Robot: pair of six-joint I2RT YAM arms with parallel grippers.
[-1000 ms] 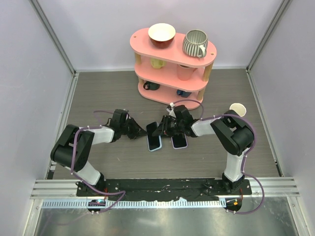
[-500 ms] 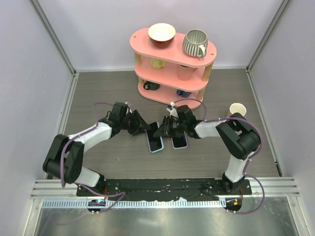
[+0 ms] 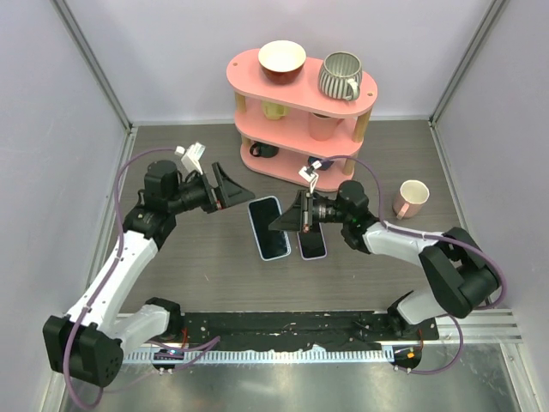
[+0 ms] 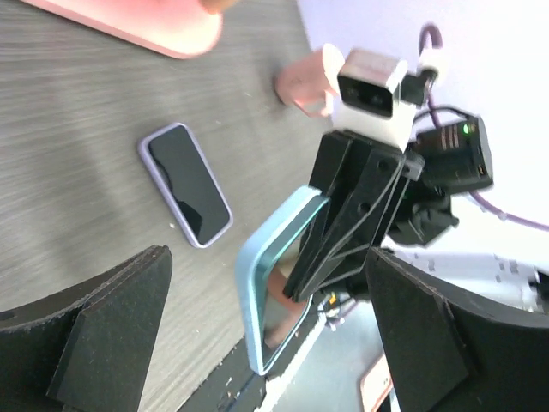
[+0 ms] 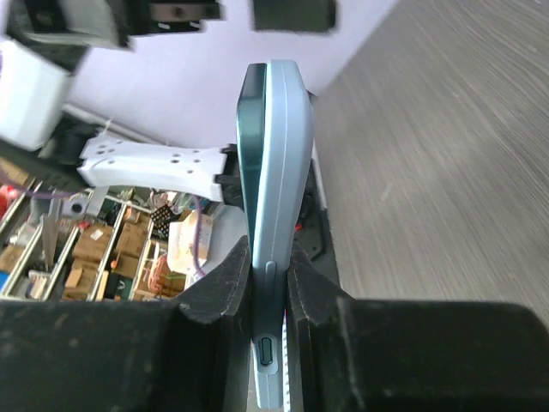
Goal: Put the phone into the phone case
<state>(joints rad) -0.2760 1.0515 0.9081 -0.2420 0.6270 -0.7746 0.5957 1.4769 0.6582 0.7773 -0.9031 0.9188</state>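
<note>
Phone (image 5: 250, 154) looks to be in the case (image 5: 285, 197) already. Right wrist view shows a dark teal slab lying against the pale blue shell, seen edge-on, w/ its dark edge standing a bit proud along one side. Judgement: insertion mostly done; prob. needs a last press to seat it flush, then setting down. Can't tell from these views whether all corners are snapped in.

Where: phone + case are up off the tabletop (image 3: 189, 257), held on edge by the right gripper (image 5: 268, 287). Its fingers (image 5: 214, 300) are clenched on the lower end, one each side. In top view it sits near mid-table, just left of a 2nd phone (image 3: 313, 245) in a lilac case, which lies flat, screen up. Left gripper (image 3: 228, 186) is raised, apart to the left, fingers spread wide w/ nothing in them.

Looks: case is pale blue and smooth w/ rounded corners; a side button + small slot show on its edge. Phone is thin w/ a dark glossy screen. Both look stiff and slick, so prob. quick to slip if the grip eases.
</note>
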